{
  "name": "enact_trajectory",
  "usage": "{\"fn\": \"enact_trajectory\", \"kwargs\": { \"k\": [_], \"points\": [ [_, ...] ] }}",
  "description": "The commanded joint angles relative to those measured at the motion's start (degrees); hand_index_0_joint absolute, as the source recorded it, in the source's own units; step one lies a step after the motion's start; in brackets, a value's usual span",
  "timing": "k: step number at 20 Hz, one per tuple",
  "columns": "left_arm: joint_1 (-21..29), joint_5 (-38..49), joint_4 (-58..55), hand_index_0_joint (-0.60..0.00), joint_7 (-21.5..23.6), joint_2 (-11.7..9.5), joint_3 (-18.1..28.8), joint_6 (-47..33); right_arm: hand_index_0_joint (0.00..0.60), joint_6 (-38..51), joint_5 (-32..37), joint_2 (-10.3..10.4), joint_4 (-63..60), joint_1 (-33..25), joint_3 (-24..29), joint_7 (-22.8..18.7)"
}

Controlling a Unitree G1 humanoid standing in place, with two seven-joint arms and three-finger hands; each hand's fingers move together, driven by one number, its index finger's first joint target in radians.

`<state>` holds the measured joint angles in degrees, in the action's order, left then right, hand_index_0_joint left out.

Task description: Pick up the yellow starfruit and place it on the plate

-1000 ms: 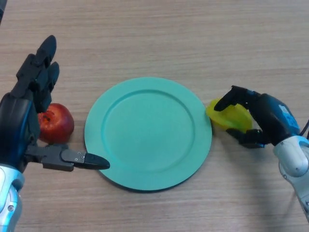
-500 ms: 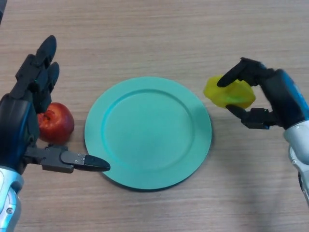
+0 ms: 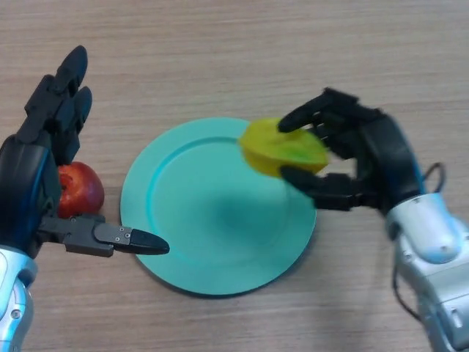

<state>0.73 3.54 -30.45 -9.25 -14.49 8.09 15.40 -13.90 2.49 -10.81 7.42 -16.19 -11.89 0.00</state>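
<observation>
Your right robot hand point(image 3: 370, 158) comes in from approx 4 o'clock and is clamped on the yellow starfruit point(image 3: 284, 149): fingers curl over the top of the fruit, thumb presses in from below. Starfruit is held over the plate point(image 3: 190, 220), at its 1–2 o'clock rim area. A dark shadow falls on the plate centre, so the fruit appears clear of the plate surface; contact can't be confirmed either way from the head view.

Plate: teal, round, flat on the wooden tabletop point(image 3: 234, 59), approx centre of view.

Your left robot hand point(image 3: 33, 176) sits at 9 o'clock of the plate, fingers apart and straight, holding nothing. Fingers point toward 12 o'clock; thumb reaches toward 3 o'clock, its tip over the plate's 8 o'clock rim. The tip doesn't touch the rim.

Red apple point(image 3: 79, 189) rests on the tabletop just beside the plate's 9 o'clock edge, partly hidden behind the left robot hand. Apple and plate look near but not touching.
</observation>
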Motion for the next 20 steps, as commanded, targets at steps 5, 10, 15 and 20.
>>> {"fn": "enact_trajectory", "kwargs": {
  "k": [5,10,15,20],
  "points": [
    [2.6,0.8,-2.8,0.000,0.3,-2.0,3.6,-7.0,0.600,12.9,1.6,-0.1,-8.9,-5.6,-8.7,-7.0],
    [2.2,0.8,-2.6,0.000,1.1,-1.9,3.5,-8.3,0.549,5.4,-4.0,-0.1,-8.8,-4.5,-10.4,-5.6],
    [2.2,-0.1,-2.5,0.000,1.2,-1.5,2.5,-8.3,0.000,4.4,-8.1,-0.1,-5.9,-4.5,-7.4,-2.1],
    [3.4,-0.1,-2.1,0.000,0.7,-1.7,1.2,-7.2,0.000,2.6,-8.5,-0.1,2.3,-3.1,1.3,1.9]
  ]
}}
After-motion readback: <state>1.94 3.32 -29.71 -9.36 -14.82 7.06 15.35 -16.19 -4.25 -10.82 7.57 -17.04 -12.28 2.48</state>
